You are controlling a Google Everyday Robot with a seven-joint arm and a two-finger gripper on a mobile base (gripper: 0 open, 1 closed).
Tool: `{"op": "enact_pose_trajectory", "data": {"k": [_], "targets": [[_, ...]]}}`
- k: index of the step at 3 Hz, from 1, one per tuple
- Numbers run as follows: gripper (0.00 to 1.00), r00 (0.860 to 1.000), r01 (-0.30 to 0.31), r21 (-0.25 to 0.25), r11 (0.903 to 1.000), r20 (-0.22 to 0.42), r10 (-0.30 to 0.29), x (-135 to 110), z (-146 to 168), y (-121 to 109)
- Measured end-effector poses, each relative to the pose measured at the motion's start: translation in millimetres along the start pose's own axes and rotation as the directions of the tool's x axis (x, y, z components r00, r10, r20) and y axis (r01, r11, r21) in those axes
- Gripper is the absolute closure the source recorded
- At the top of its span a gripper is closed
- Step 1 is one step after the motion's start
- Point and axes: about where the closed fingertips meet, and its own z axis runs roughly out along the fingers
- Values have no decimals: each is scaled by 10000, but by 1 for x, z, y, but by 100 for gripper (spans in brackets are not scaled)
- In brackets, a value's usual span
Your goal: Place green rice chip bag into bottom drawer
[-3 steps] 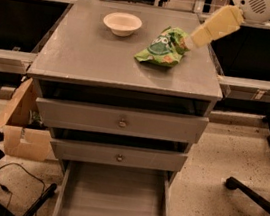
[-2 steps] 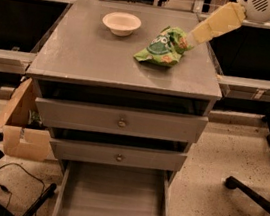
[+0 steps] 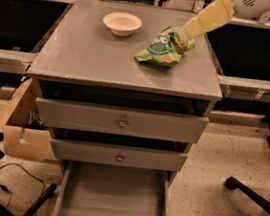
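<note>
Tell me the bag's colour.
Bright green bag, camera view; the gripper sits at its upper right edge.

Office lab, desks (image 3: 6,54), swivel chairs (image 3: 257,197), gripper (image 3: 187,34) over cabinet (image 3: 92,53)

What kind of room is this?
Likely an office or lab: a grey drawer cabinet, an office chair base, a cardboard box. The gripper is at the green rice chip bag on top.
</note>
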Motion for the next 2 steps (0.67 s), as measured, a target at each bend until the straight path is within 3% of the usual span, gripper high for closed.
{"op": "enact_pose_trajectory", "data": {"k": [1, 2], "targets": [[0, 9982, -552, 647, 9964, -192, 565, -22, 32, -18], [0, 9849, -1382, 1592, 9775, -818, 1525, -39, 77, -39]]}}
